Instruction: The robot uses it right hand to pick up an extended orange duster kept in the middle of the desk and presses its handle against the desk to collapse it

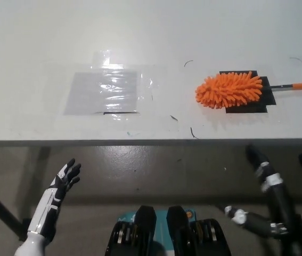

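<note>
While your duster (229,89) lies on the table (44,32) at the right, its fluffy orange head rests on a black patch (259,99), with the handle running off right. Left hand (65,178) hangs below the edge, fingers spread; right hand (261,164) low, fingers unclear. No writing shows.

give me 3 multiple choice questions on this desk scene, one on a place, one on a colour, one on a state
1. Where does the duster head lie?
A. on a black patch at the desk's right
B. on the clear plastic sheet
C. on the floor

2. What colour is the duster head?
A. blue
B. orange
C. green

3. What is the right hand doing?
A. gripping the duster
B. pressing the handle down
C. holding nothing, below the desk edge

Answers: 1 A, the black patch shows under the head. 2 B, plainly orange. 3 C, it hangs apart from the duster; the left hand rests open at lower left.
</note>
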Robot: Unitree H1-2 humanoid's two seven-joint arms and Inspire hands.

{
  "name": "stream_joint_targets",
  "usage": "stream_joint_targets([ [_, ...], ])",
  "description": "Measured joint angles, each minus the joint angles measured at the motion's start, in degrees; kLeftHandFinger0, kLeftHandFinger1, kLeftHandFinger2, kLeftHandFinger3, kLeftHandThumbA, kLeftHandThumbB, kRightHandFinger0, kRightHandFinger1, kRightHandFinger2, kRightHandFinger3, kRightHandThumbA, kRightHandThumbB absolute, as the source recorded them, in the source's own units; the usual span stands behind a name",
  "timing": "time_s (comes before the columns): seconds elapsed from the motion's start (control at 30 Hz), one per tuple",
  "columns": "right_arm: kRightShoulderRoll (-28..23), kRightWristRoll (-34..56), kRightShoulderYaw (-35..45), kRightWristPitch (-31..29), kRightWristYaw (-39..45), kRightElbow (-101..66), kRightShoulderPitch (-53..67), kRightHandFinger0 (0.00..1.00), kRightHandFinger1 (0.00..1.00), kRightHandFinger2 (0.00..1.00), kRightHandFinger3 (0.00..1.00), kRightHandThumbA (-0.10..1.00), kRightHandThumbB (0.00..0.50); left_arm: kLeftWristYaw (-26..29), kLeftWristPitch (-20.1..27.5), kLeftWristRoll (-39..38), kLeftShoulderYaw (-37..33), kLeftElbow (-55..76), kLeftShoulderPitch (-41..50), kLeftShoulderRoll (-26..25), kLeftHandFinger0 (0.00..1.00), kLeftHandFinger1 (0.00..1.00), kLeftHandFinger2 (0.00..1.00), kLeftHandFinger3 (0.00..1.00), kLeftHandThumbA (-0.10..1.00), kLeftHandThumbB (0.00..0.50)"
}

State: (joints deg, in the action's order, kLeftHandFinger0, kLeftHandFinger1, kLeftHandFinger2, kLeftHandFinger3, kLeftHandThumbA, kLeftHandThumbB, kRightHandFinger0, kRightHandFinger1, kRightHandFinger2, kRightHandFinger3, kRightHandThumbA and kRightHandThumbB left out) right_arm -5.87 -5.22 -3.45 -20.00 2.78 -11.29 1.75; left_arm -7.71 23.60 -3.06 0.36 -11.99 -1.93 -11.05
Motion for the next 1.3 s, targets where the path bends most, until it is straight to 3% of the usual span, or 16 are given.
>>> stream_joint_targets([
  [0.03,-0.6,-0.5,0.7,0.1,0.0,-1.9,-0.1,1.0,1.0,1.0,1.0,1.0,0.248,-0.2,0.1,-0.1,0.0,0.2,0.0,0.0,1.0,1.0,1.0,1.0,1.0,0.273],
  [0.1,-2.1,-1.7,1.8,0.8,0.2,-5.7,-1.0,1.0,1.0,1.0,1.0,0.98,0.329,-0.5,0.4,-0.3,-0.1,0.5,0.0,0.0,1.0,1.0,1.0,1.0,1.0,0.282],
  [0.2,-5.0,-3.5,3.5,4.4,0.8,-10.9,-3.9,1.0,1.0,1.0,1.0,0.91,0.328,-1.0,0.4,-0.4,-0.2,0.6,-0.2,0.0,1.0,1.0,1.0,1.0,1.0,0.289],
  [0.33,-8.7,-5.9,5.0,9.8,2.0,-14.3,-10.0,1.0,1.0,1.0,1.0,0.94,0.345,-1.1,0.4,-0.4,-0.2,0.6,-0.6,0.0,1.0,1.0,1.0,1.0,1.0,0.281],
  [0.53,-15.1,-7.4,4.2,17.3,6.0,-13.8,-21.0,1.0,1.0,1.0,1.0,0.94,0.344,-1.1,0.4,-0.4,-0.3,0.1,-0.6,0.0,1.0,1.0,1.0,1.0,1.0,0.282],
  [0.57,-16.3,-7.6,4.0,18.5,6.7,-13.5,-23.1,1.0,1.0,1.0,1.0,0.91,0.248,-1.1,0.4,-0.4,-0.3,0.1,-0.6,0.0,1.0,1.0,1.0,1.0,1.0,0.288],
  [0.6,-17.5,-7.8,3.8,19.9,7.4,-13.4,-25.3,1.0,1.0,1.0,1.0,0.92,0.346,-1.1,0.4,-0.4,-0.3,0.0,-0.6,0.0,1.0,1.0,1.0,1.0,1.0,0.289],
  [0.63,-18.3,-7.8,3.6,20.8,7.9,-13.1,-26.7,1.0,1.0,1.0,1.0,0.94,0.401,-1.1,0.4,-0.4,-0.3,0.0,-0.6,0.0,1.0,1.0,1.0,1.0,1.0,0.295],
  [0.67,-19.2,-7.9,2.8,21.9,8.8,-11.9,-29.4,1.0,1.0,1.0,1.0,0.96,0.422,-1.1,0.4,-0.4,-0.2,-0.2,-0.5,0.0,1.0,1.0,1.0,1.0,1.0,0.294],
  [0.77,-20.9,-8.5,0.5,24.8,11.0,-6.9,-36.0,1.0,1.0,1.0,1.0,0.96,0.422,-1.1,0.4,-0.3,-0.3,-0.5,-0.6,0.0,1.0,1.0,1.0,1.0,1.0,0.29],
  [0.8,-21.4,-8.8,-0.7,26.2,12.0,-4.6,-38.4,1.0,1.0,1.0,1.0,0.95,0.389,-1.1,0.4,-0.3,-0.3,-0.5,-0.7,0.0,1.0,1.0,1.0,1.0,1.0,0.302],
  [0.87,-22.2,-9.2,-2.9,28.2,14.1,-0.2,-43.1,1.0,1.0,1.0,1.0,0.95,0.388,-1.1,0.4,-0.3,-0.3,-0.8,-0.8,0.0,1.0,1.0,1.0,1.0,1.0,0.305],
  [1.13,-21.9,-11.3,-11.3,31.7,19.0,24.2,-57.5,1.0,1.0,1.0,1.0,0.99,0.447,-1.1,0.4,-0.3,-0.2,-2.3,-0.9,-0.1,1.0,1.0,1.0,1.0,1.0,0.301],
  [1.17,-21.7,-11.5,-12.3,32.0,19.4,28.0,-59.1,1.0,1.0,1.0,1.0,0.98,0.434,-1.1,0.4,-0.3,-0.2,-2.4,-0.9,-0.1,1.0,1.0,1.0,1.0,1.0,0.301],
  [1.23,-21.0,-11.7,-13.8,32.2,20.0,34.3,-61.7,1.0,1.0,1.0,1.0,0.98,0.455,-1.1,0.4,-0.3,-0.2,-2.4,-0.9,-0.1,1.0,1.0,1.0,1.0,1.0,0.282],
  [1.3,-20.1,-11.9,-15.4,32.2,20.5,40.9,-64.0,1.0,1.0,1.0,1.0,1.0,0.439,-1.1,0.4,-0.3,-0.2,-2.5,-0.9,-0.1,1.0,1.0,1.0,1.0,1.0,0.301],
])
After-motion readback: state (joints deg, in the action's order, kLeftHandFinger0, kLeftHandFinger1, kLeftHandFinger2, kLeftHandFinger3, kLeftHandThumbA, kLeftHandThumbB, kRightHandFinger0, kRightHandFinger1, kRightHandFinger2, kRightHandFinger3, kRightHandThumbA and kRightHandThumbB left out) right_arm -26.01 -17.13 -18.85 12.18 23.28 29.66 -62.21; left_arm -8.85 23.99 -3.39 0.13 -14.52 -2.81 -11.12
